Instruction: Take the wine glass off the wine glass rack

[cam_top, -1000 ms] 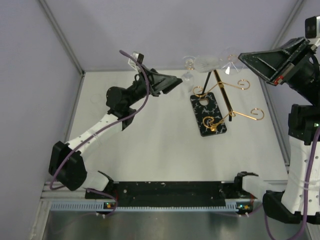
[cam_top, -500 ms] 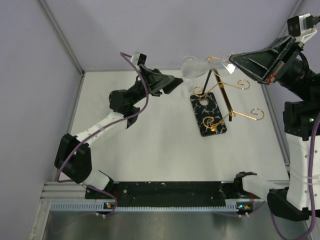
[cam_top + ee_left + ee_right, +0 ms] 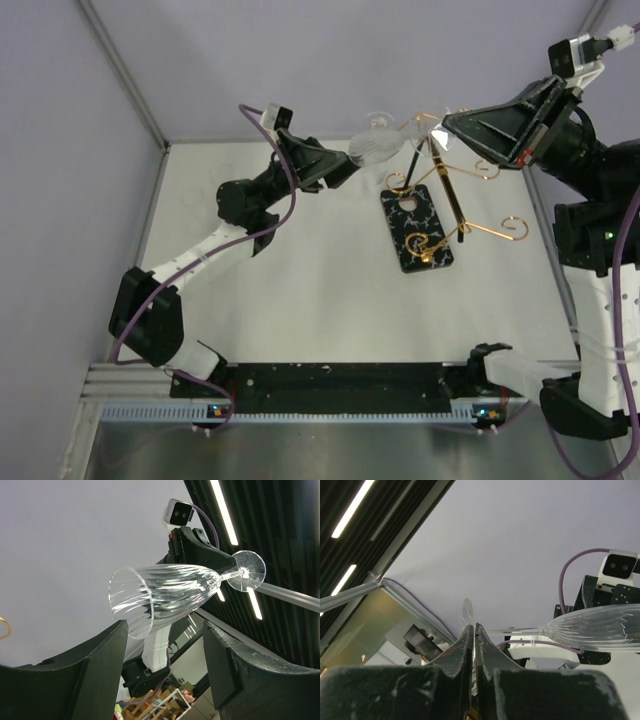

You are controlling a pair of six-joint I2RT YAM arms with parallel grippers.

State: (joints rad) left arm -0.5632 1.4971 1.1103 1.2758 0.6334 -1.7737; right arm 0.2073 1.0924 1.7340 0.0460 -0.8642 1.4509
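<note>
Over the last second the right tool [image 3: 446, 124], clamped shut on the foot of the clear ribbed wine glass [image 3: 375, 148], has swung to the left, carrying the glass sideways away from the gold wire wine glass rack [image 3: 441, 186] with its spiral-curled arm ends, and the left tool [image 3: 350, 166] has risen to meet it. The glass now lies roughly level in the air above the white desk [image 3: 300, 280], bowl towards the left arm and foot pinched edge-on between the right fingers [image 3: 462, 642]. We judge it free of the rack, so what remains is a handover or a set-down. The left tool's jaws stand open on either side of the bowl, with the rim just beside one finger [image 3: 100, 650]; we cannot tell whether they touch. The rack's top curl sits close under the stem in the overhead view, and its other curled arms reach out below the right tool, so any lowering there risks a snag
</note>
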